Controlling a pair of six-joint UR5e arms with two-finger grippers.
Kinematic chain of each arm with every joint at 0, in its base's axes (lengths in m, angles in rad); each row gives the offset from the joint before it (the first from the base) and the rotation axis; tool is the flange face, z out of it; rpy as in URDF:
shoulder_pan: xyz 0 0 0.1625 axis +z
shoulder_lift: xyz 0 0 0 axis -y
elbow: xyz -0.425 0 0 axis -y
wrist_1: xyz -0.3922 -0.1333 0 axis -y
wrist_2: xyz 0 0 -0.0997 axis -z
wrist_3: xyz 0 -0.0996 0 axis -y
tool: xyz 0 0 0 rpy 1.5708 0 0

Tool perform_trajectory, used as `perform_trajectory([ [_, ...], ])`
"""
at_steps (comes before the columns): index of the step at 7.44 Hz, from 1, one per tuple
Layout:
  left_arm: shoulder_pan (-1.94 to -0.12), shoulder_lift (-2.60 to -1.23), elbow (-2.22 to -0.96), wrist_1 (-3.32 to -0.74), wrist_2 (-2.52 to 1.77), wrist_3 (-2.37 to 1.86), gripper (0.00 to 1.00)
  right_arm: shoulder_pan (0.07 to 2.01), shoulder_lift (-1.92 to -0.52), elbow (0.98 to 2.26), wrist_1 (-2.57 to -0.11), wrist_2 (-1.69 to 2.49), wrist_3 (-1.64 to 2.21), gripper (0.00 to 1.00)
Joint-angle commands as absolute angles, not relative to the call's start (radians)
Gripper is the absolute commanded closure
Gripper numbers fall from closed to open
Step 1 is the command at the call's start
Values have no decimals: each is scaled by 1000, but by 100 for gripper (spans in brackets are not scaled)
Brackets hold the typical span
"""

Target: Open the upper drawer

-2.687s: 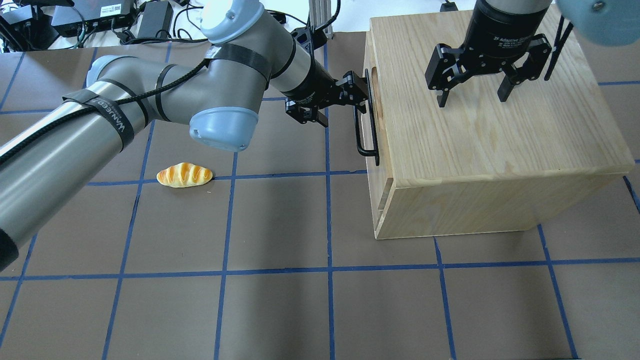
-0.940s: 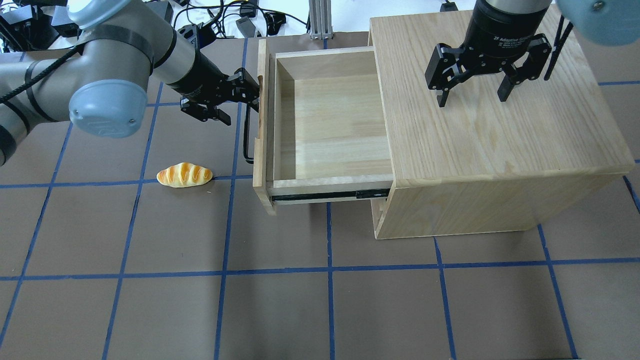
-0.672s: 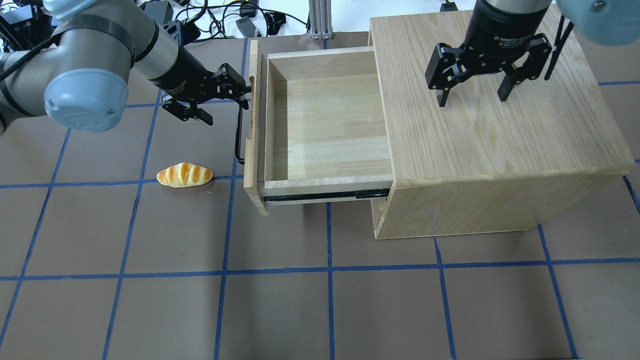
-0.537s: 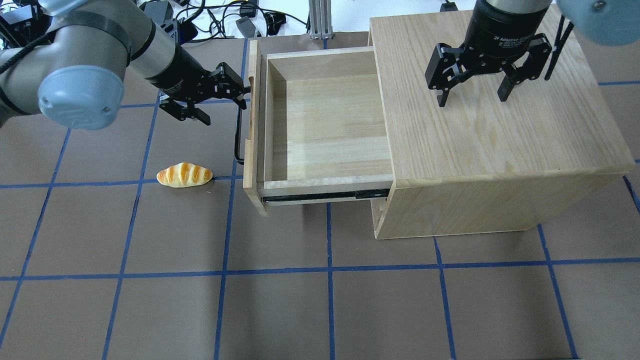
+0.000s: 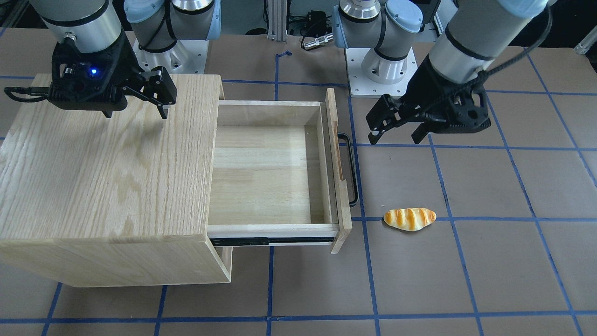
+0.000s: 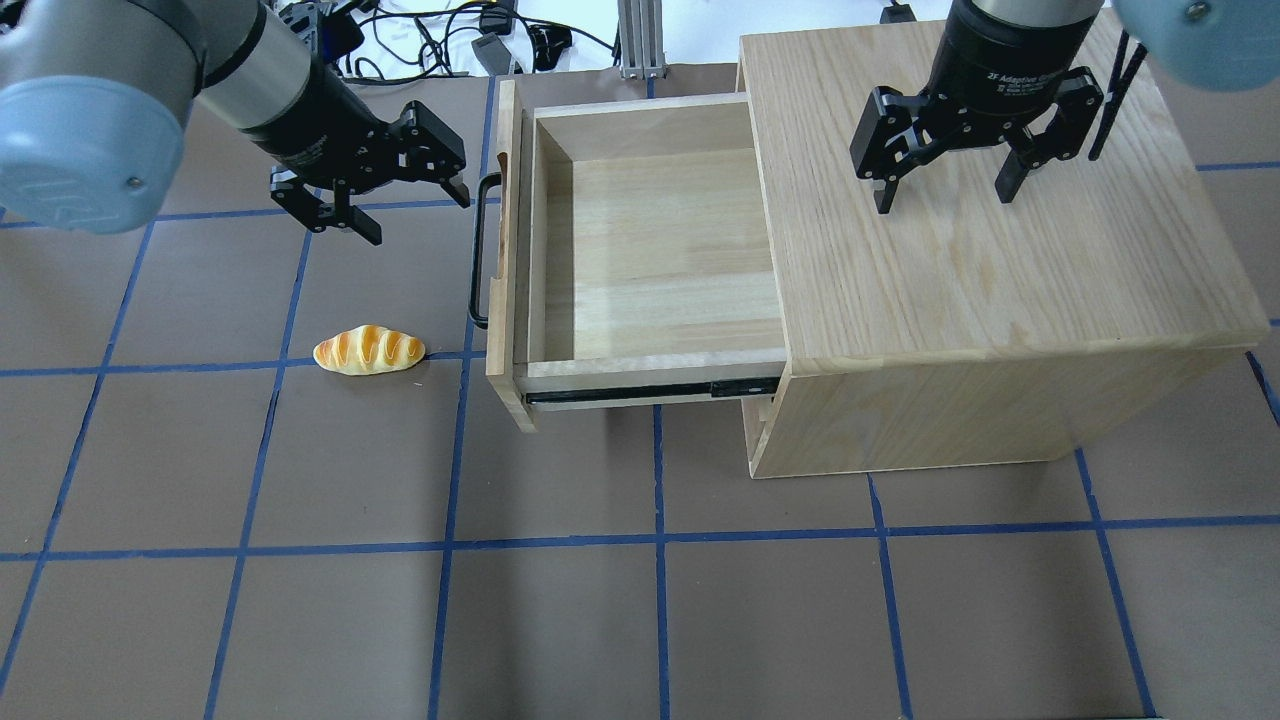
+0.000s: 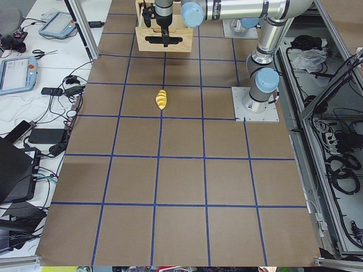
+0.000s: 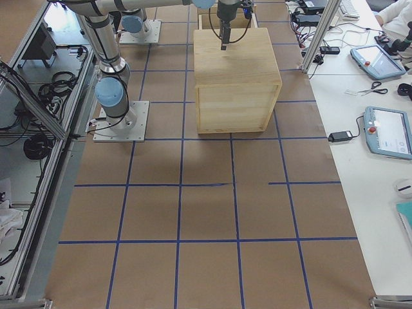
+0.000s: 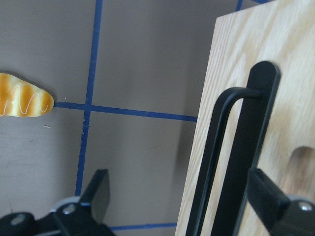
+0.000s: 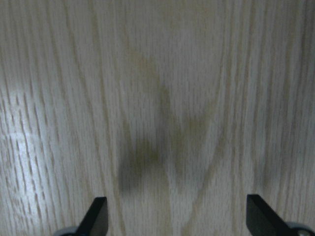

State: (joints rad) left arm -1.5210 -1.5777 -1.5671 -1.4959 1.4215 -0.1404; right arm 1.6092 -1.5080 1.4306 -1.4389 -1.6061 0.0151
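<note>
The upper drawer (image 6: 650, 250) stands pulled far out of the light-oak cabinet (image 6: 1000, 300), its pale inside empty. Its black bar handle (image 6: 480, 250) faces left. My left gripper (image 6: 418, 215) is open and empty, a short way left of the handle's far end and apart from it. In the front view the left gripper (image 5: 392, 139) sits right of the handle (image 5: 353, 170). The left wrist view shows the handle (image 9: 236, 162) on the drawer's front panel (image 9: 290, 98) close ahead. My right gripper (image 6: 943, 200) hangs open and empty over the cabinet top (image 10: 157, 98).
A toy bread roll (image 6: 369, 350) lies on the brown mat left of the drawer front, right of it in the front view (image 5: 409, 219). Cables and power boxes (image 6: 420, 30) lie beyond the table's far edge. The arm bases (image 5: 373, 60) stand behind the cabinet.
The left gripper pulled the drawer out leftward by its handle, then opened, let the handle go and backed off to the left. The right gripper has not moved.
</note>
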Motion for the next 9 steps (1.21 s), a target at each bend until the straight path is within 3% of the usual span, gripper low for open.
perform_trajectory([
  [1,-1523,-1546,-1559,-1500,1569,-123,0,1609,-1508,1430,-1439,-1606,15,0],
  [9,-1526,-1522,-1552,-1483,1460,-117,0,1609,-1508,1431,-1439,-1606,15,0],
])
